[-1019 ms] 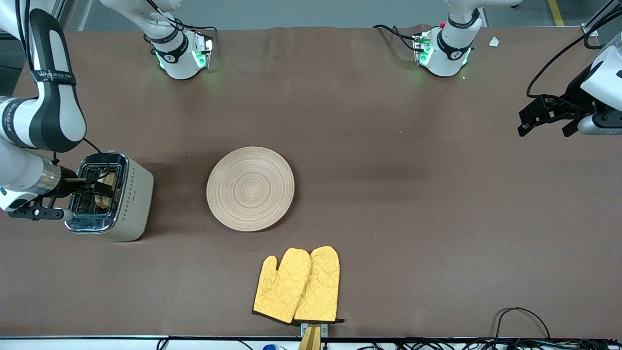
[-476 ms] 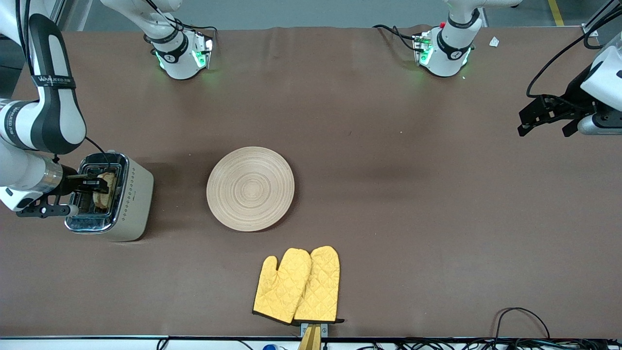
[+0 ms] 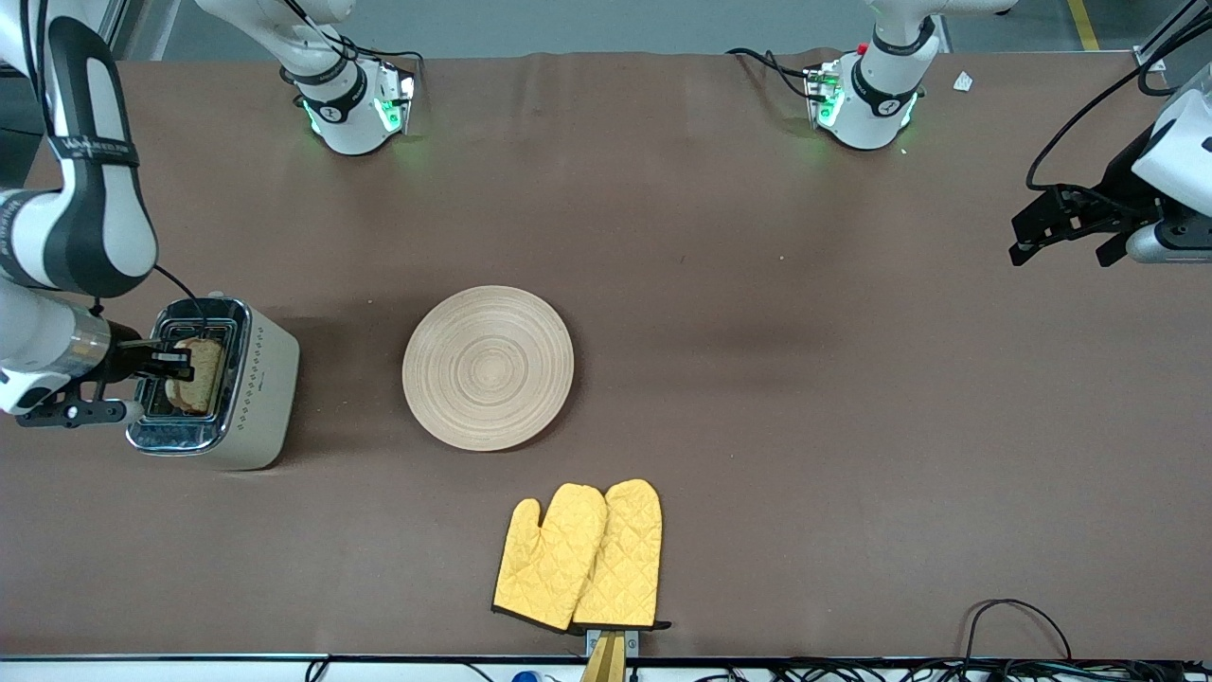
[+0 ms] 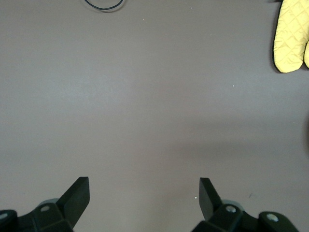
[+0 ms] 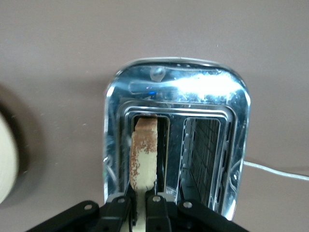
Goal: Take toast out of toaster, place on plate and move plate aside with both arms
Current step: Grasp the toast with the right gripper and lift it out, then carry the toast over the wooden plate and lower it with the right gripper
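Note:
My right gripper (image 3: 180,365) is shut on the toast (image 3: 199,374), a light brown slice with a darker crust, and holds it in the slot of the toaster (image 3: 248,393) at the right arm's end of the table. In the right wrist view the toast (image 5: 144,154) stands edge-on between my closed fingers (image 5: 157,205), partly out of the slot. The round pale wooden plate (image 3: 488,367) lies bare mid-table. My left gripper (image 3: 1056,227) is open and waits over bare table at the left arm's end; its fingertips (image 4: 79,191) show wide apart.
A pair of yellow quilted oven mitts (image 3: 579,559) lies nearer the front camera than the plate; they also show in the left wrist view (image 4: 292,38). The toaster's second slot (image 5: 203,154) is empty. Cables (image 3: 1018,620) lie at the table's front edge.
My right gripper has closed on the toast in the toaster slot. The left arm, plate and mitts have not moved.

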Tool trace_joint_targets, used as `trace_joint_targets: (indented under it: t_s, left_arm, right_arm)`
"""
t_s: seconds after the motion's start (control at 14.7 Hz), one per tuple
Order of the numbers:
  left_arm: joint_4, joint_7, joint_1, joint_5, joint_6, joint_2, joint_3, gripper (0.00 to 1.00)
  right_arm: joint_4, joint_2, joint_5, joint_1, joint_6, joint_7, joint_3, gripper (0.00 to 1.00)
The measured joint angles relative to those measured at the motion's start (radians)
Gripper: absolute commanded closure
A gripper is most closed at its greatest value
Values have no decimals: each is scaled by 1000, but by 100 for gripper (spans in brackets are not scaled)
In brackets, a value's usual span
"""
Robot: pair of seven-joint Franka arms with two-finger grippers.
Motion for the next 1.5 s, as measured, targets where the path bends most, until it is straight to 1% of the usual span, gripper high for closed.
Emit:
trace_joint_targets:
  t_s: [0.14, 0.27, 0.41, 0.54, 0.61, 0.75, 0.88, 1.02, 1.29, 1.5]
  left_arm:
    - [0, 0, 0, 0, 0, 0, 0, 0]
    - [0, 0, 1, 0, 0, 0, 0, 0]
    - [0, 0, 2, 0, 0, 0, 0, 0]
    - [0, 0, 3, 0, -1, 0, 0, 0]
    - [0, 0, 3, 0, -1, 0, 1, 0]
    - [0, 0, 3, 0, -1, 0, 1, 0]
    - [0, 0, 3, 2, -2, 0, 1, 0]
    - [0, 0, 2, 16, -7, 0, 0, 0]
    - [0, 0, -5, 53, -10, 1, -5, 0]
    - [0, 5, -9, 53, -18, 9, -6, 0]
  right_arm:
    - [148, -9, -1, 32, -175, 1, 3, 100]
    - [252, -23, -2, 73, -295, 30, 4, 100]
    - [279, -28, 1, 119, -338, 115, 8, 100]
    - [261, -16, 30, 178, -326, 203, 13, 100]
    - [241, -7, 54, 209, -298, 245, 14, 100]
    - [164, 9, 137, 266, -199, 297, 16, 100]
    - [49, 18, 246, 319, -50, 339, 17, 100]
    - [-60, 21, 334, 380, 100, 356, 18, 100]
    - [-217, 17, 431, 509, 357, 375, 19, 100]
    - [-256, 17, 482, 556, 456, 377, 19, 100]
